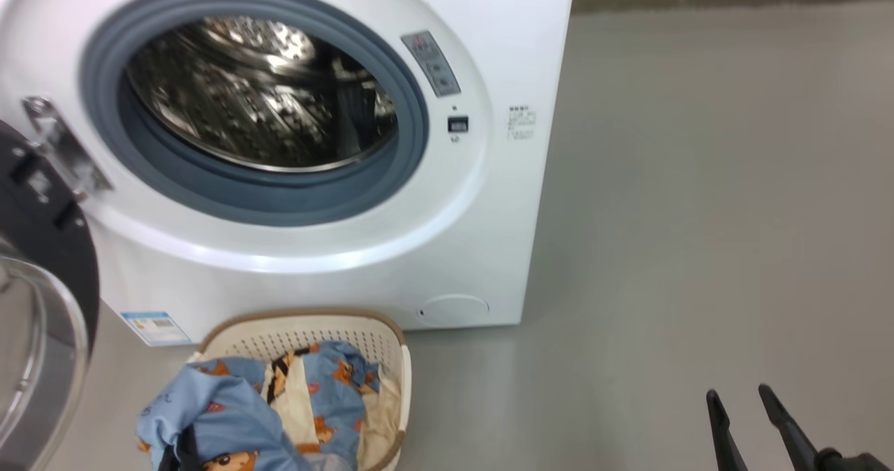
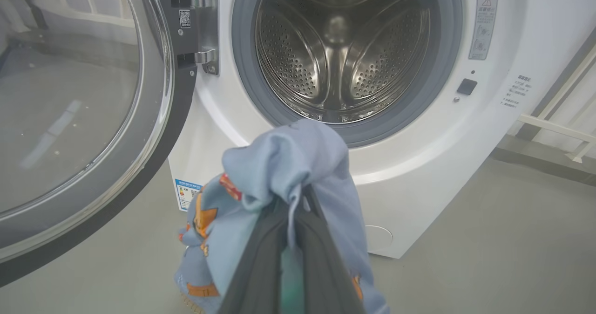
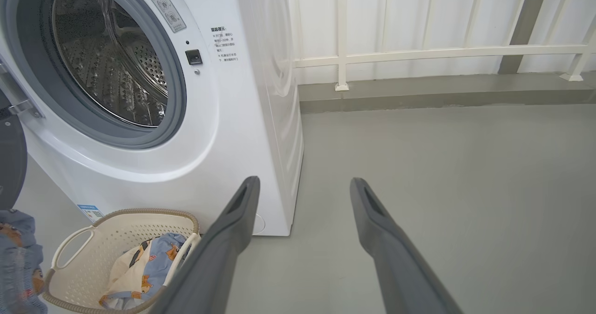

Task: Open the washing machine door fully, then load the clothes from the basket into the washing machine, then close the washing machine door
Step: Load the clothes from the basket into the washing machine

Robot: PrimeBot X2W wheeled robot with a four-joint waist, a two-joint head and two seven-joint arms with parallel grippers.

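The washing machine [image 1: 482, 198] stands with its steel drum [image 2: 342, 48] open to view. The washing machine door [image 2: 93, 118] is swung wide to the left on its hinge. In the left wrist view my left gripper [image 2: 302, 195] is shut on a bunch of the light blue printed clothes [image 2: 288, 160], held up in front of the drum opening. The basket [image 1: 391, 345] sits on the floor below the machine with more blue and cream clothes [image 3: 144, 267] in it. My right gripper [image 3: 302, 188] hangs open and empty over bare floor to the right of the basket.
Grey floor [image 1: 698, 212] stretches to the right of the machine. A white railing [image 3: 419, 53] and a low kerb run along the back wall. The open door [image 1: 42, 303] juts out at the left, close to the basket.
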